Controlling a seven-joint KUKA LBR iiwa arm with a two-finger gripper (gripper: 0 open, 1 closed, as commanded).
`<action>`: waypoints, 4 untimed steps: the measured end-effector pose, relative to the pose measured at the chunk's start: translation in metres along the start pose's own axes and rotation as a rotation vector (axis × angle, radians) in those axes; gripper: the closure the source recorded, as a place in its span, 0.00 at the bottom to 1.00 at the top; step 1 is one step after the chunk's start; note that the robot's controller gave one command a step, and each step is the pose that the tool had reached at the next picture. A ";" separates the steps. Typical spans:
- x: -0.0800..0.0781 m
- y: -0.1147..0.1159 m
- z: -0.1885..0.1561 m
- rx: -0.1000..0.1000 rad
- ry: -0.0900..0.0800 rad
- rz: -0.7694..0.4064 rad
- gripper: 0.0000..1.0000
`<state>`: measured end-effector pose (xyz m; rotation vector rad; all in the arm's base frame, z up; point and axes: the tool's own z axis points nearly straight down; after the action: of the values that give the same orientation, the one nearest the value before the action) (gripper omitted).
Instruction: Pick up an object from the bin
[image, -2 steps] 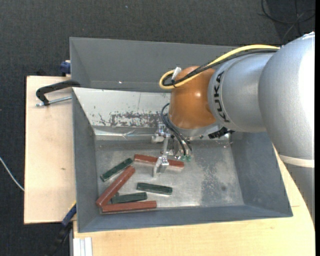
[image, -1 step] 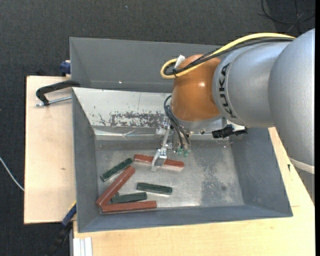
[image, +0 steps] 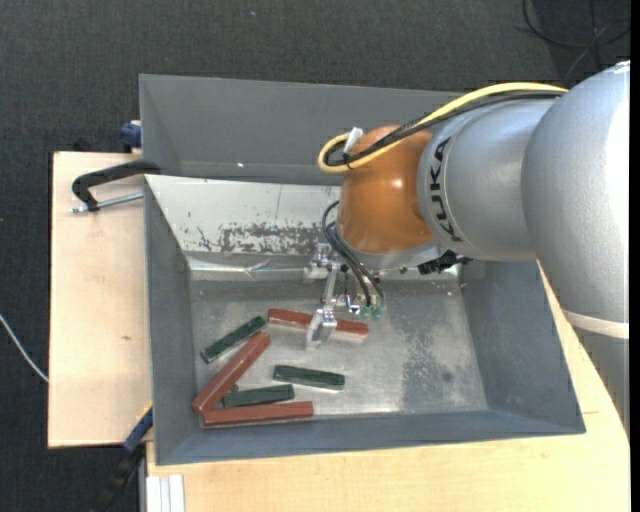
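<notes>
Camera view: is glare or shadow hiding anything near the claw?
Camera view: bright glare on the bin's back wall, clear of the claw; no deep shadow on the bin floor; the claw itself covers part of the red-brown bar.

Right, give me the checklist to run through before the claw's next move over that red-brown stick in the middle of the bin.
1. Target under the claw: it stands over the red-brown stick near the middle of the bin. Ok.
2. Hold on that stick: cannot tell.
3. Left neighbour: a dark green stick ends close to the target's left end; touching or apart, cannot tell.
4. Room from the walls: the target lies well off them. Ok.
5. The other sticks at the front left: apart from the target. Ok.
</notes>
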<state>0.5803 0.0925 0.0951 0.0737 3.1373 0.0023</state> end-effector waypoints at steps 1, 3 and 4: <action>0.009 0.020 0.017 0.004 0.003 0.313 1.00; 0.010 0.020 0.014 0.003 0.003 0.314 1.00; 0.013 0.020 -0.001 0.003 0.007 0.313 1.00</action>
<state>0.5685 0.1133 0.0958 0.5635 3.0944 -0.0014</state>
